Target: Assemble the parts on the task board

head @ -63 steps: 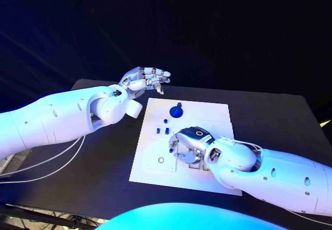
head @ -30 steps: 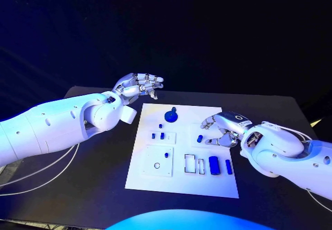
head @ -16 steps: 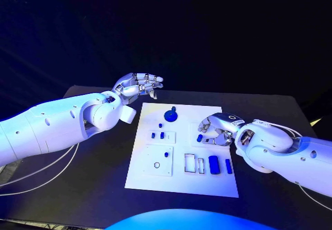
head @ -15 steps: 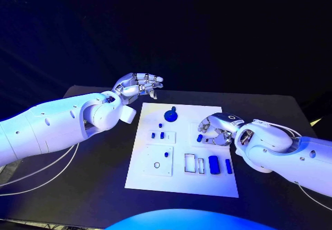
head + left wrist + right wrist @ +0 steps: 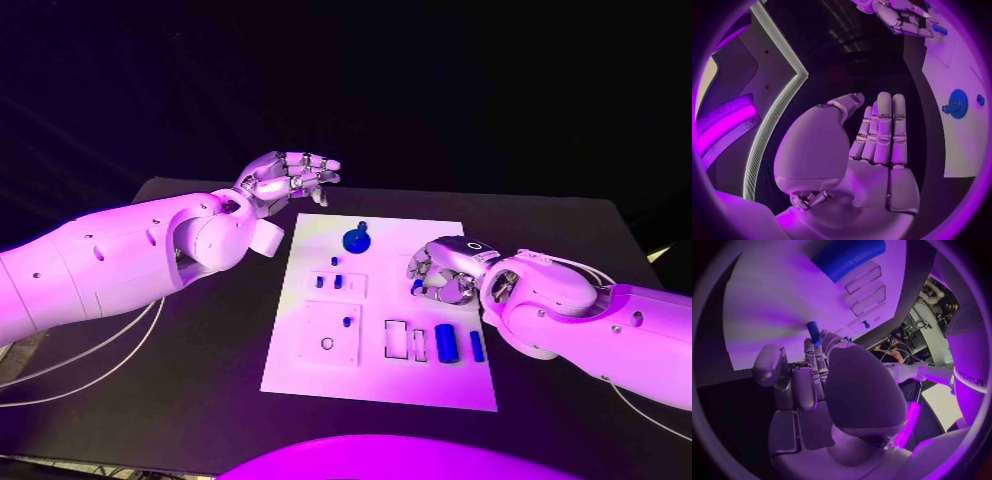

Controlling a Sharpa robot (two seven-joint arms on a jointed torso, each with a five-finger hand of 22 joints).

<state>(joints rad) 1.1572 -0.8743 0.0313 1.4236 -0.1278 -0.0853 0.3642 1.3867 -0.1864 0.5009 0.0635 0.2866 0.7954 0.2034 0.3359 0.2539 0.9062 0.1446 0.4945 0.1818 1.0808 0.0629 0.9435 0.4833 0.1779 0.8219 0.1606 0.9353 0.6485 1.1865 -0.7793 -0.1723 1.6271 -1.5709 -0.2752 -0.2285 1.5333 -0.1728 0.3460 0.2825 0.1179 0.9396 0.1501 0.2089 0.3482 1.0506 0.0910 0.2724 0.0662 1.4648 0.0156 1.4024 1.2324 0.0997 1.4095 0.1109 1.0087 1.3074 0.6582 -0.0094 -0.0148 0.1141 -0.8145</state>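
Observation:
The white task board lies in the middle of the black table. My right hand hovers low over the board's right middle, fingers curled down at a small blue peg. In the right wrist view the peg stands at the fingertips with the thumb tip close beside it; whether it is gripped is unclear. My left hand is raised beyond the board's far left corner, holding nothing, its fingers straight in the left wrist view. A blue gear sits at the board's far middle. A blue cylinder and a slim blue bar lie near right.
Small blue pieces stand in a raised block on the board's left, and another in the block nearer me. Two open slots lie left of the cylinder. Black table surrounds the board.
My right hand has moved from the near slots up to the small blue peg and edged left over it, fingers closing around it. The left hand has stayed put.

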